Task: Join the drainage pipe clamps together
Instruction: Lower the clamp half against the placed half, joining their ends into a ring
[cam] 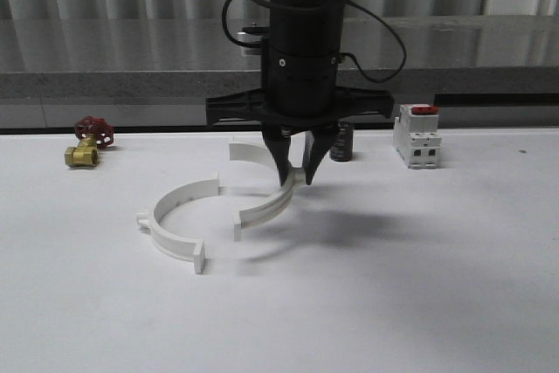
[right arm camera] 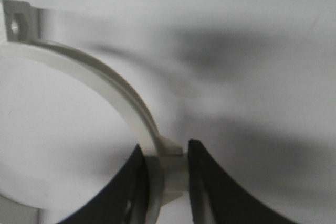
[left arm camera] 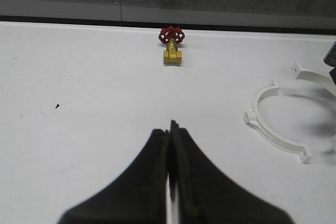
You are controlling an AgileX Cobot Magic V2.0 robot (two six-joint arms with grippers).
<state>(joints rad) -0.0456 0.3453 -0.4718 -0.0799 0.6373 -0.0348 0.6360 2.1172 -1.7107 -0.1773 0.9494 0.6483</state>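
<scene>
The right arm stands nearly vertical over the middle of the white table [cam: 419, 286], its black wrist pointing straight down and the right gripper [cam: 296, 176] a little above the surface. Its two dark fingers [right arm camera: 207, 182] are clamped across the band of the right clamp half [cam: 272, 198], at the small side tab near the middle of the arc; in the right wrist view the white band runs up between them and curves away to a flat end tab with a hole. This half-ring is held in the air with its open side toward the left clamp half [cam: 175, 224], which rests flat on the table just beside it, the two arcs facing each other with their ends apart, not joined. The left gripper [left arm camera: 169, 145] is seen in its own wrist view, hovering over bare table with its fingers pressed together on nothing. A brass valve [cam: 87, 141] with a red handwheel sits far left, and a white block [cam: 417, 139] with a red top stands at the back right.
</scene>
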